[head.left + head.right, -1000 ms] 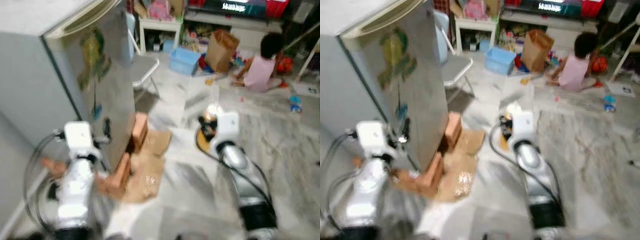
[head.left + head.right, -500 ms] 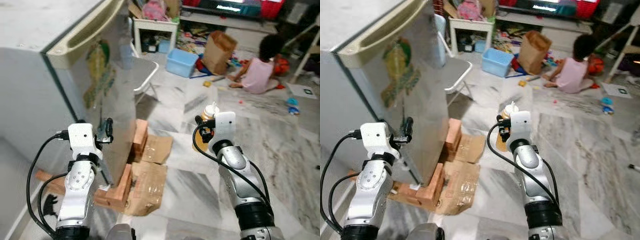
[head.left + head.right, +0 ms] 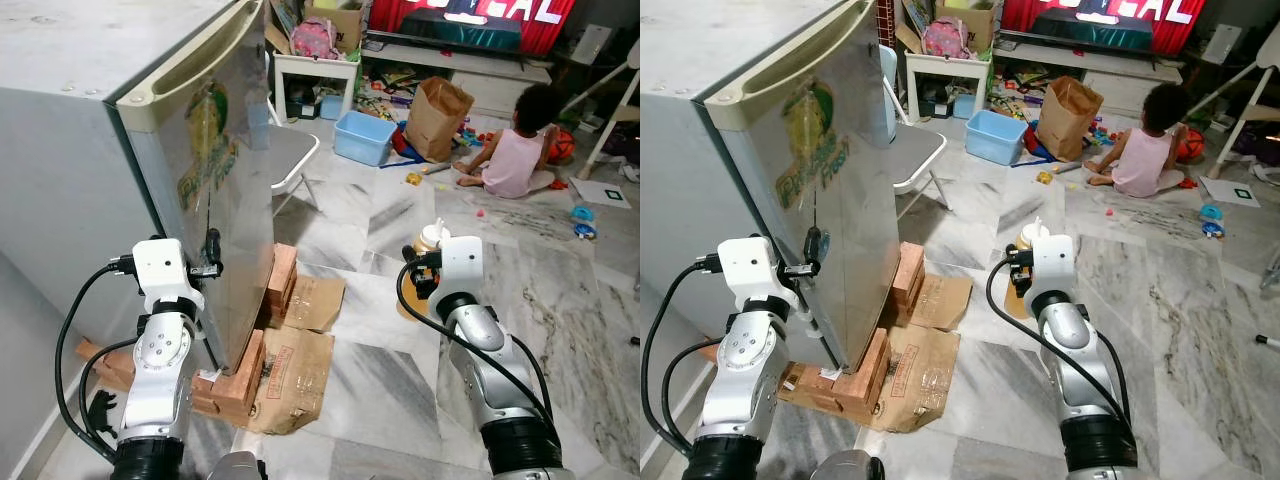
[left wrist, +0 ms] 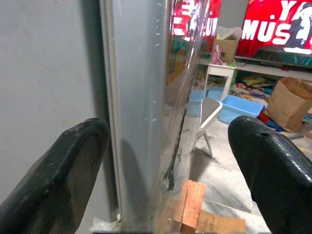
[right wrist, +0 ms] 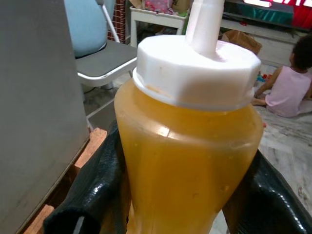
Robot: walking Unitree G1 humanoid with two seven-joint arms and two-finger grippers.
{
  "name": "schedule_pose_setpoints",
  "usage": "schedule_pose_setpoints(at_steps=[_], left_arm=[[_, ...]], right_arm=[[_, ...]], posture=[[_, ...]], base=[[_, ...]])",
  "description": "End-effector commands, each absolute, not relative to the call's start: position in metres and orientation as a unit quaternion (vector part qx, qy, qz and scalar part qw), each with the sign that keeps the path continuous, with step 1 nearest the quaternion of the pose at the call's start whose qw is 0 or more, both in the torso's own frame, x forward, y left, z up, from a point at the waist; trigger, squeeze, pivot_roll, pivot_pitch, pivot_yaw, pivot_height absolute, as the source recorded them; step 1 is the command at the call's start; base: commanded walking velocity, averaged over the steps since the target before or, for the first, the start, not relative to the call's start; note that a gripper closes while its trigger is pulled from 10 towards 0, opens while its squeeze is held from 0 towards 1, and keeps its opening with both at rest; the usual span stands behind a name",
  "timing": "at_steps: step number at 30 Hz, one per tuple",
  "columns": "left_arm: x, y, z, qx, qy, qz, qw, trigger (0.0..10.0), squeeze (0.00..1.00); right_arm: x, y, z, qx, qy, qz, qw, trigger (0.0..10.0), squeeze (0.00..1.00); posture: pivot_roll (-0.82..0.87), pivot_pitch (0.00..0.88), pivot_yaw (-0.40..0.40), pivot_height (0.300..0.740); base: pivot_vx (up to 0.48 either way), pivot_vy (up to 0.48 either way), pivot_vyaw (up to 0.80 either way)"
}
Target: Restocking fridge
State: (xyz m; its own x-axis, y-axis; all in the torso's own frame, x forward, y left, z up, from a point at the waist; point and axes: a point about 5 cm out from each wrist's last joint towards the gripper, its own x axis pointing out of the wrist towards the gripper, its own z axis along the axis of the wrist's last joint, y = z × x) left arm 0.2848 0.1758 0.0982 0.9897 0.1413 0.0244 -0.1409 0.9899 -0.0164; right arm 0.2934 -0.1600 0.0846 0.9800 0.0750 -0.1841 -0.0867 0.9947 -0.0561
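Silver arms: 2, one per side, each w/ a white wrist block and black cables.
Left gripper (image 4: 165, 161): fingers spread wide, straddling the fridge door's edge — one finger (image 4: 53, 165) on the grey side-wall side, the other out by the door's front; holding nothing.
Right gripper (image 5: 180, 190): clamped on 1 bottle (image 5: 187, 146), a black finger each side of its body, held up over the floor, well apart from the fridge.
Bottle look: clear squeeze type, orange-yellow sauce inside, white screw cap w/ a white nozzle on top, upright. In the eye views it sits just in front of the right wrist block (image 3: 1026, 262).
Fridge (image 3: 90, 150): 1, grey, door shut, long recessed handle along the top edge, green-yellow sticker on the door front (image 3: 812, 130).
Bricks (image 3: 245, 365): approx. 2 stacks of reddish blocks under the fridge's front corner; exact no. can't tell.
Cardboard (image 3: 295, 370): 2 flattened brown pieces on the marble floor (image 3: 380, 400), touching the bricks.
Chair (image 3: 908, 150): 1 folding chair, grey seat, just past the fridge door.
Blue tub (image 3: 364, 136): 1, on the floor further back.
Paper bag (image 3: 438, 104): 1, brown, standing open beside the tub.
Person (image 3: 510, 150): 1 — sitting on the floor in a pink top, back to the robot, small toys scattered near.
White shelf unit (image 3: 305, 75): 1, at the far wall, cluttered.
TV screen with a red picture (image 3: 1095, 10): along the very back, white letters, partly cut off.
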Motion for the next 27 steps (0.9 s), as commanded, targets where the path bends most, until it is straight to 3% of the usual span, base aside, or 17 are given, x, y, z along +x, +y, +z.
schedule_pose_setpoints(at_steps=[1, 7, 12, 27], left_arm=[[0.289, 0.176, 0.1, -0.007, -0.014, 0.072, 0.997, 10.0, 0.0], [0.299, 0.172, 0.099, -0.004, -0.012, 0.059, 0.998, 10.0, 0.0], [0.306, 0.184, 0.098, 0.022, -0.005, 0.107, 0.994, 10.0, 0.0], [0.32, 0.193, 0.099, 0.02, -0.012, 0.121, 0.992, 10.0, 0.0]], right_arm=[[0.295, -0.161, 0.094, -0.033, 0.074, 0.035, 0.996, 10.0, 0.0], [0.295, -0.162, 0.095, -0.032, 0.076, 0.034, 0.996, 10.0, 0.0], [0.292, -0.168, 0.095, -0.031, 0.079, 0.021, 0.996, 10.0, 0.0], [0.293, -0.169, 0.097, -0.035, 0.081, 0.023, 0.996, 10.0, 0.0]], posture=[[0.04, 0.0, -0.04, 0.74], [0.03, 0.0, -0.031, 0.74], [0.01, 0.0, -0.019, 0.74], [0.01, 0.0, -0.035, 0.74]], base=[[0.0, 0.0, 0.0], [0.0, 0.0, 0.0], [0.0, 0.0, 0.0], [0.0, 0.0, 0.0]])
